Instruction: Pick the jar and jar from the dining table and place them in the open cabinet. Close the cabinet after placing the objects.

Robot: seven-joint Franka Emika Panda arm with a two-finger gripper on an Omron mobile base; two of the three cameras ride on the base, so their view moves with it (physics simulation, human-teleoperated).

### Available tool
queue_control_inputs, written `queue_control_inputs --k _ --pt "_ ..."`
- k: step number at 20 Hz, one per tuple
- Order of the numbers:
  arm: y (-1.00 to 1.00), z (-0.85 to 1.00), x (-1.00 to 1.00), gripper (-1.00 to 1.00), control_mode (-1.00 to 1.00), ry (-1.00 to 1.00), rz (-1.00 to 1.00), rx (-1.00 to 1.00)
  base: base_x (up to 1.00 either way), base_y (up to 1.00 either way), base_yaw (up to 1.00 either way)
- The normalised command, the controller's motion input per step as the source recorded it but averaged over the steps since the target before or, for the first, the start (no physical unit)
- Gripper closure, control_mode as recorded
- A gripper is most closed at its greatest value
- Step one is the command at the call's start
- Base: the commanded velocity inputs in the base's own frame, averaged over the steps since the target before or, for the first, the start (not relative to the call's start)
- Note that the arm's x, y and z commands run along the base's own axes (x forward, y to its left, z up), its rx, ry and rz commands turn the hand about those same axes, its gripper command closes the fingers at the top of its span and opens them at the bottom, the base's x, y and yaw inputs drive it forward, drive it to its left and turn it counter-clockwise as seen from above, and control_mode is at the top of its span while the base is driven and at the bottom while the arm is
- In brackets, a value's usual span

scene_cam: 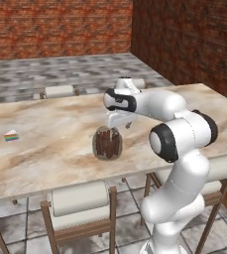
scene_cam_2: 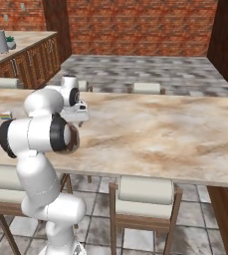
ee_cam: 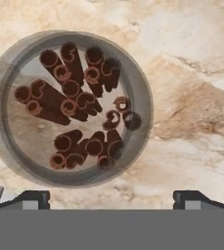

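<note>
A squat clear glass jar (scene_cam: 107, 144) holding upright brown sticks stands on the dining table (scene_cam: 45, 154) near its front edge. My gripper (scene_cam: 116, 125) hovers just above it, pointing down. The hand view looks straight into the jar (ee_cam: 69, 108), which lies up and left of centre. My gripper (ee_cam: 112, 200) is open, its two fingertips (ee_cam: 35, 197) wide apart with bare marbled tabletop (ee_cam: 191, 97) between them. The jar is not between the fingers. The cabinet is out of view.
A tiny white-and-coloured wedge (scene_cam: 11, 135) lies on the table to the left. Cream-cushioned chairs (scene_cam: 80, 198) stand along the near side, with more (scene_cam_2: 146, 88) on the far side. A counter with wooden drawers (scene_cam_2: 31, 60) is at the back left. Brick walls (scene_cam: 60, 25) enclose the room.
</note>
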Motion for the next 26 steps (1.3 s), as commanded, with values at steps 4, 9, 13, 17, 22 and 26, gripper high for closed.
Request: queue_control_inputs --k 4,9,13,17,22,26 --pt "0.0 -0.18 0.13 -1.0 -1.0 0.0 0.0 0.0 0.0 0.0 0.0" --pt "0.01 -0.17 0.17 -1.0 -1.0 0.01 0.0 0.0 0.0 0.0 0.0" --pt "0.05 -0.18 0.16 -1.0 -1.0 0.01 0.0 0.0 0.0 0.0 0.0" --pt "0.06 -0.16 0.14 -1.0 -1.0 0.02 0.0 0.0 0.0 0.0 0.0" --pt "0.06 -0.07 0.03 -1.0 -1.0 0.05 0.0 0.0 0.0 0.0 0.0" --pt "0.06 0.0 0.02 -1.0 -1.0 0.0 0.0 0.0 0.0 0.0 0.0"
